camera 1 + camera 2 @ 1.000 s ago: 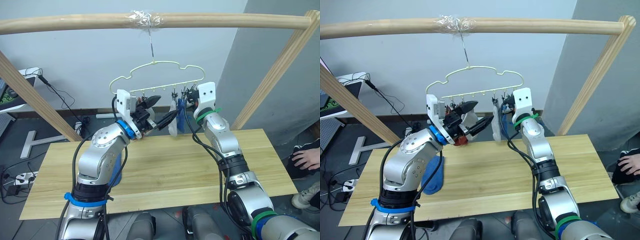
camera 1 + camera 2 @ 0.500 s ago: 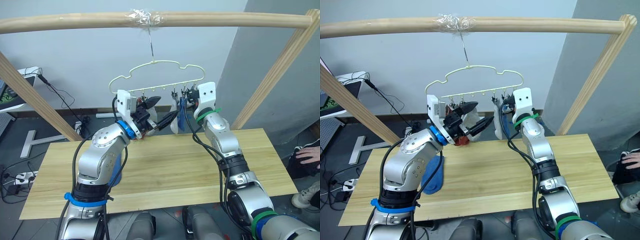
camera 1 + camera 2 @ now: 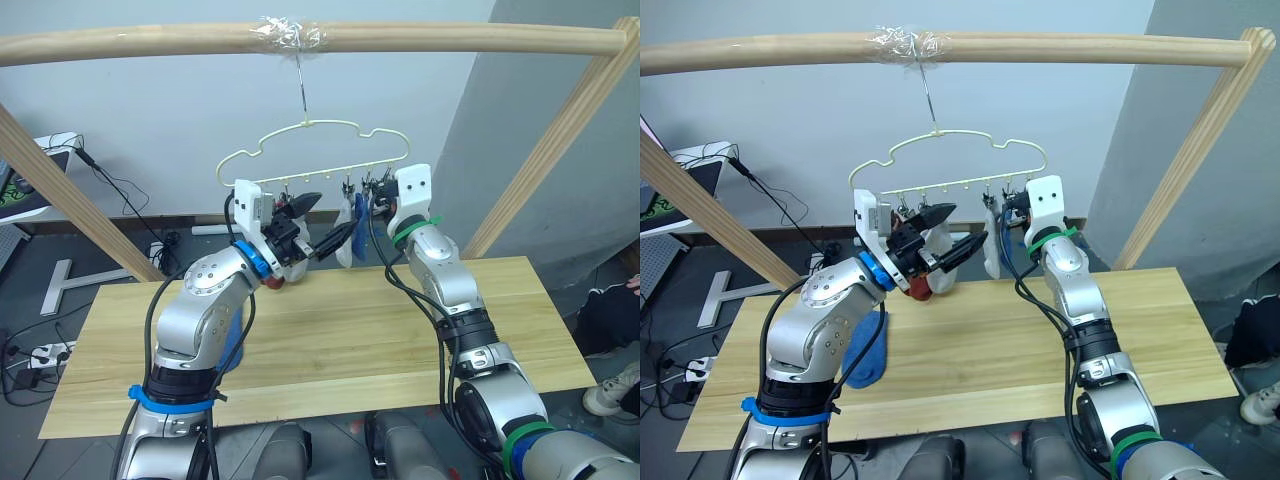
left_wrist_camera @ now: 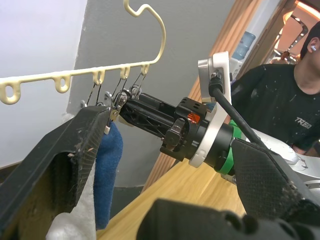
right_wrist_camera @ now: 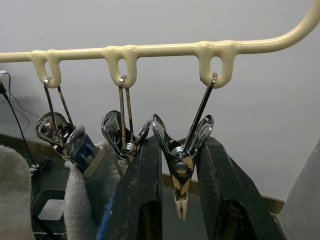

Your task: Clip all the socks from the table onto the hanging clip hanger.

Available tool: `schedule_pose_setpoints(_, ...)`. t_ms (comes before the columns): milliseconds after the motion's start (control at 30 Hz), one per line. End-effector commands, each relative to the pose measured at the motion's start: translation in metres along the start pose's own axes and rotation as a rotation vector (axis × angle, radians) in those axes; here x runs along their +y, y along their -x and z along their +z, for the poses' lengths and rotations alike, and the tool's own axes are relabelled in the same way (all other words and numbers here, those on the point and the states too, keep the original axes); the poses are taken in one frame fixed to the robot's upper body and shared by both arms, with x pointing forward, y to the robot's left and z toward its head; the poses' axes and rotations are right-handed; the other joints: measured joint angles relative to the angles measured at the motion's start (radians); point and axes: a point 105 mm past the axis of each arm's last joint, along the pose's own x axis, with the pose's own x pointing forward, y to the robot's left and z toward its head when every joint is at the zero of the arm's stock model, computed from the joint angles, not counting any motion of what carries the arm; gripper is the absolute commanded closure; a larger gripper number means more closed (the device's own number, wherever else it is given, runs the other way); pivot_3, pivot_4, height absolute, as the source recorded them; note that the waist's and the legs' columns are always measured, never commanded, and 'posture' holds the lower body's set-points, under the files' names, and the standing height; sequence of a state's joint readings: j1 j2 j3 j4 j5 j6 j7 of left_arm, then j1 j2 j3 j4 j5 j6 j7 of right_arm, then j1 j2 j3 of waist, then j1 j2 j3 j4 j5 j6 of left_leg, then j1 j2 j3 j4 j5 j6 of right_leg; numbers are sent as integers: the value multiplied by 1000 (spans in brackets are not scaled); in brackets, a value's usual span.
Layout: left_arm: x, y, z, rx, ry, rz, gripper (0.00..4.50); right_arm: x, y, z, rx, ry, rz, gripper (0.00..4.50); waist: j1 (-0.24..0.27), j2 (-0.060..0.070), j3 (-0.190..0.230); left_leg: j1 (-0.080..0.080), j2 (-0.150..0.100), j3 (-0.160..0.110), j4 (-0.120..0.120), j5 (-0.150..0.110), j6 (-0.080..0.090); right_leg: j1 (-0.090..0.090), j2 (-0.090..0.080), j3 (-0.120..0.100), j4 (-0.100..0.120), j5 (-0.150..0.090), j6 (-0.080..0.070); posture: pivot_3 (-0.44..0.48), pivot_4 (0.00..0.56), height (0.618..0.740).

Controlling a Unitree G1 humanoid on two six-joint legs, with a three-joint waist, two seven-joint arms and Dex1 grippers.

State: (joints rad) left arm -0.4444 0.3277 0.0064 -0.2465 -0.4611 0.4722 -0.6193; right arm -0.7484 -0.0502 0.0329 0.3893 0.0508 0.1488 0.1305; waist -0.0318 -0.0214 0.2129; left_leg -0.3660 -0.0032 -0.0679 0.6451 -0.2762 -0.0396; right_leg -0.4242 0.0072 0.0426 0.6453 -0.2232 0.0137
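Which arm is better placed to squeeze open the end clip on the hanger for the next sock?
Right: its tool already straddles the free end clip. The left tool is open and empty.

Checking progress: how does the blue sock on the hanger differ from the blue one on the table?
The hung blue sock dangles from a clip on the clip hanger, beside a light grey sock. The other blue sock lies flat on the table, unclipped, partly behind the left arm. Both are the same blue.
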Motion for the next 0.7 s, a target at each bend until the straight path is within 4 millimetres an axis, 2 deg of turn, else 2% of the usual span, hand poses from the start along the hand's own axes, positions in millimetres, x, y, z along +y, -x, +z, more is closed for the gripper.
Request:
schedule_pose_setpoints(33,-5,-1,17,-49,-45,-19,0,-1,-2,20,-67,16,-7,3530,0,0,0,0,0,0,0,0,0,0,0,0,0,0,0,50,208,740)
schedule_pose_setpoints(200,-4,-2,17,-51,-48,-19,0,0,-2,20,-70,7,1,3530,0,0,0,0,0,0,0,0,0,0,0,0,0,0,0,50,208,740)
schedule_pose_setpoints(300,-4,-2,17,-50,-48,-19,0,-1,-2,20,-69,15,-8,2965,0,0,1,0,0,0,0,0,0,0,0,0,0,0,0,50,207,740)
schedule_pose_setpoints(700,-4,-2,18,-51,-50,-20,0,0,-3,20,-69,14,-5,2965,0,0,1,0,0,0,0,0,0,0,0,0,0,0,0,52,201,740)
